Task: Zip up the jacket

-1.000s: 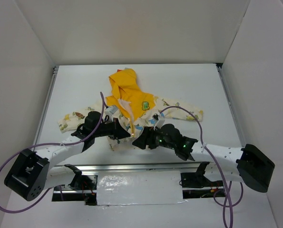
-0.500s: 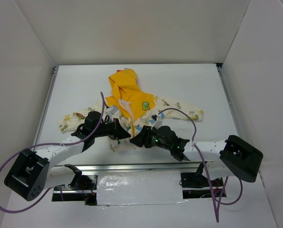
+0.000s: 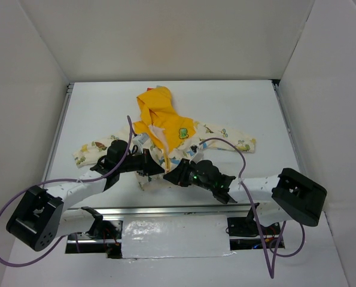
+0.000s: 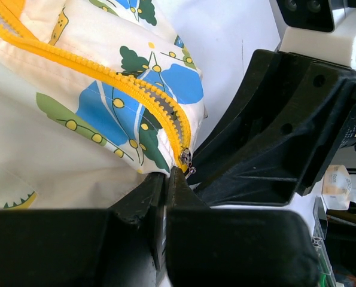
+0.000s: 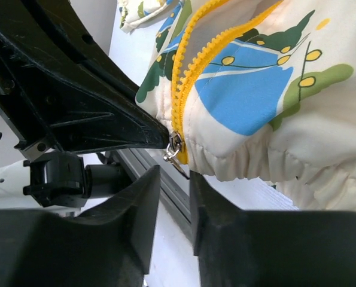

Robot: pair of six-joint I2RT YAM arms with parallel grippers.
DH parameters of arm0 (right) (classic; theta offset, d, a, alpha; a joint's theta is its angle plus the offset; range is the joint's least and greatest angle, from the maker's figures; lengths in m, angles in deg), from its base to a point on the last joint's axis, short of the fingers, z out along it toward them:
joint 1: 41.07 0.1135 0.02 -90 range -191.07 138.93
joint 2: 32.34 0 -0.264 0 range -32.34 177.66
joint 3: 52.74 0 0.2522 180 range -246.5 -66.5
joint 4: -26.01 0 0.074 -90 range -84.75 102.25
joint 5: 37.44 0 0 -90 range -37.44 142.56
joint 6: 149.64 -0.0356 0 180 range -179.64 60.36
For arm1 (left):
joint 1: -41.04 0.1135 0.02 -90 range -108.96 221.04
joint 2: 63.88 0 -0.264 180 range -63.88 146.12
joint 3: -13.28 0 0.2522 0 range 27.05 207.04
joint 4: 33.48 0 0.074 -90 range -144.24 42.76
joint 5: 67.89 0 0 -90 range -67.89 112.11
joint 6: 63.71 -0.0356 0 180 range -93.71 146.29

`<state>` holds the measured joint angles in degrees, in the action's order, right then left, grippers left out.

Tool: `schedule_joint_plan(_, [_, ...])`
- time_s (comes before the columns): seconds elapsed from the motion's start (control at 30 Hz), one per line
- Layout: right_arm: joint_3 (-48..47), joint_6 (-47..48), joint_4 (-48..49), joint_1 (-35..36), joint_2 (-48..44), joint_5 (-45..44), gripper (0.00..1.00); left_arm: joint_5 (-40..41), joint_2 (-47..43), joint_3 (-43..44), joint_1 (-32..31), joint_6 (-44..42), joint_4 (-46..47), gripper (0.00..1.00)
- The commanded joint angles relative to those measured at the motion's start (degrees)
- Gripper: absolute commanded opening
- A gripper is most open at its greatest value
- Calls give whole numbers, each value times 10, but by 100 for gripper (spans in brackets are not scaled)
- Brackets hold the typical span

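The cream jacket (image 3: pixel 183 136) with cartoon prints lies flat mid-table, yellow hood (image 3: pixel 152 107) at the far end and green chest patch (image 3: pixel 182 132) showing. Its yellow zipper (image 4: pixel 106 75) runs down to the near hem, with the metal slider (image 5: pixel 174 145) at the very bottom. My left gripper (image 3: pixel 158 170) is shut at the hem (image 4: pixel 167 172) right beside the slider (image 4: pixel 185 159), apparently pinching the fabric. My right gripper (image 3: pixel 173 178) faces it from the right. Its jaws stand slightly open (image 5: pixel 175 174) around the lower end of the slider's pull tab.
White walls (image 3: pixel 40 72) enclose the table on three sides. A metal rail (image 3: pixel 166 210) runs along the near edge, just in front of the hem. Purple cables (image 3: pixel 225 140) loop over both arms. The jacket's sleeves (image 3: pixel 91 149) spread left and right.
My right arm has swung left, bringing its gripper close to the zipper's bottom end. The left gripper and the jacket have stayed put.
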<state>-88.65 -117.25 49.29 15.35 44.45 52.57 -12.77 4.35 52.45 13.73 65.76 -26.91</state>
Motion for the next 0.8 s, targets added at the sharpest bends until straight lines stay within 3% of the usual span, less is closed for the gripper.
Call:
schedule_joint_plan(0.0, [-18, -13, 38, 7, 10, -25, 31, -23, 5, 19, -4, 3, 30, 0])
schedule_joint_plan(0.2, [-15, -28, 23, 9, 5, -45, 17, -21, 0, 19, -4, -1, 27, 0])
schedule_joint_plan(0.27, [-15, -31, 15, 8, 1, -51, 0, -20, 2, 18, -4, 0, 28, 0])
schedule_joint_plan(0.4, [-21, -39, 3, 9, -11, -45, 0, -20, 4, 16, -4, 0, 32, 0])
schedule_joint_plan(0.63, [-63, -152, -129, 9, -73, -34, 0, -20, 8, 11, -4, -12, 29, 0])
schedule_joint_plan(0.77, [-114, -146, -201, 4, -94, -54, 0, -32, 7, 3, -5, -13, 39, 0])
